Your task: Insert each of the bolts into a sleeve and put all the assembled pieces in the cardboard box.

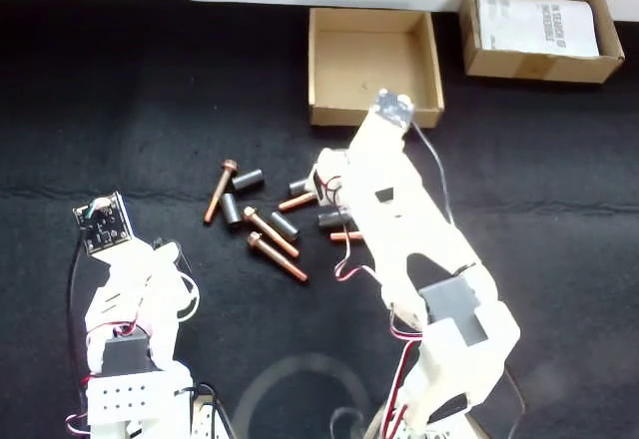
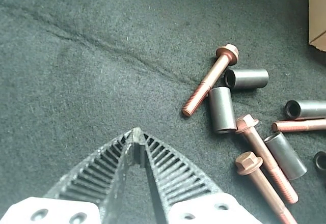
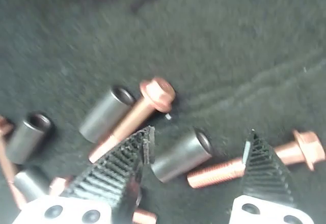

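Our left gripper [image 2: 136,134] is pinched closed, its ribbed fingers [image 2: 114,158] meeting at the tips, and the left arm [image 1: 135,299] sits folded back. Our right gripper [image 3: 198,145] is spread wide, a clear gap between its fingertips, on the right arm [image 1: 399,219], which is stretched forward.

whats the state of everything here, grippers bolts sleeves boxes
left gripper, jaws shut, holding nothing
right gripper, jaws open, straddling one sleeve, not closed on it
bolts, loose on the mat, none seen in a sleeve
sleeves, on their sides, visible bores empty
cardboard box, open-topped, empty
second box, holds a printed sheet
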